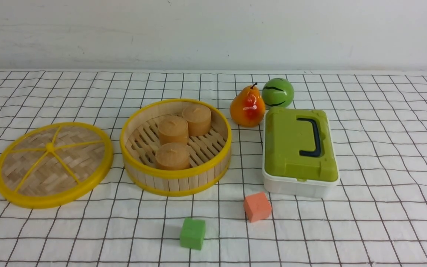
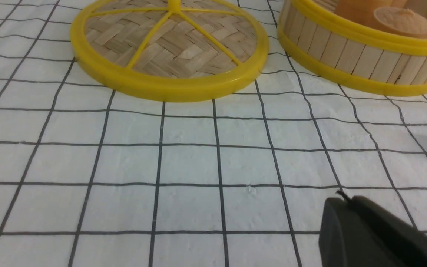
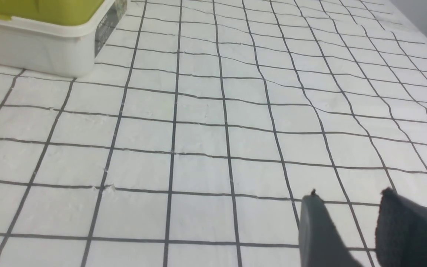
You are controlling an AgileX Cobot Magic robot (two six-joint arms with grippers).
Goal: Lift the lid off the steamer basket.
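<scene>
The lid (image 1: pixel 53 164), a woven bamboo disc with yellow rim and spokes, lies flat on the checked cloth to the left of the steamer basket (image 1: pixel 175 146). The basket stands open with three tan cylinders inside. In the left wrist view the lid (image 2: pixel 169 48) and the basket (image 2: pixel 361 55) lie ahead of my left gripper (image 2: pixel 341 202), which is shut and empty above bare cloth. My right gripper (image 3: pixel 350 200) is open and empty over bare cloth, to the right of the white box. Neither gripper shows in the front view.
A white box with a green lid and dark handle (image 1: pixel 299 150) stands right of the basket; its corner shows in the right wrist view (image 3: pixel 43 40). Behind it are a pear (image 1: pixel 247 107) and a green ball (image 1: pixel 277 92). An orange cube (image 1: pixel 257 206) and a green cube (image 1: pixel 192 233) lie near the front.
</scene>
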